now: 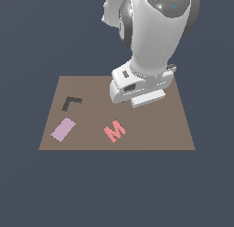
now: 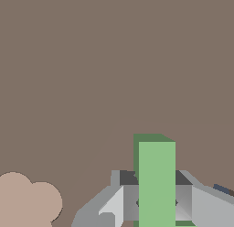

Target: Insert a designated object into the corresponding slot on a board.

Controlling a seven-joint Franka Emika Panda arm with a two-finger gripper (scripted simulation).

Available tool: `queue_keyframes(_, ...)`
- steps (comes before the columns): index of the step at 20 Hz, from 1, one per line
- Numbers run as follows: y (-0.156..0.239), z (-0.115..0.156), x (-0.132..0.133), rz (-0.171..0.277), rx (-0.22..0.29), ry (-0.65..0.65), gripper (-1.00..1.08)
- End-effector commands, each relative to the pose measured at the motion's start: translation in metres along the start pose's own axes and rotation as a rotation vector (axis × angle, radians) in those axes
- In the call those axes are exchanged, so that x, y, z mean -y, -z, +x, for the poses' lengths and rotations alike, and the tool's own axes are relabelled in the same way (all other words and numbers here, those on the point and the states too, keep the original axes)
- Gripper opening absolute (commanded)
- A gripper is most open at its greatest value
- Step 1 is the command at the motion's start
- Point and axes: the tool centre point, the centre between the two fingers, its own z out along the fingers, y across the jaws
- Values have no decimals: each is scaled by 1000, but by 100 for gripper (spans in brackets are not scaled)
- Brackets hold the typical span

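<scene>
The green L-shaped block [image 2: 156,175] shows only in the wrist view. It stands between the two grey fingers [image 2: 129,194] of my gripper [image 2: 156,187], and the jaws press on both its sides. In the exterior view the white hand [image 1: 137,86] hangs low over the back right of the brown board [image 1: 155,134] and hides the block and the fingertips. The dark L-shaped slot [image 1: 71,102] lies open on the board toward the exterior view's left, well away from the hand.
A pink M [image 1: 114,130] lies near the board's front middle. A lilac rectangle [image 1: 63,129] lies just in front of the slot. In the wrist view a pale tan lobed shape [image 2: 27,201] sits on the board close to the gripper.
</scene>
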Motion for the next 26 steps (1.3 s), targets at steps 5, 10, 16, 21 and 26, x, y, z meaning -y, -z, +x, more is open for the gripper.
queue_keyframes(5,1,-35,-31,0,-1,197,-100)
queue_keyframes(10,2,-55,-58,0,-1,339,-100)
queue_keyframes(16,3,-74,-93,0,-1,504,-100)
queue_keyframes(21,3,-84,-124,0,0,639,-100)
queue_keyframes(26,4,-90,-155,0,0,767,-100)
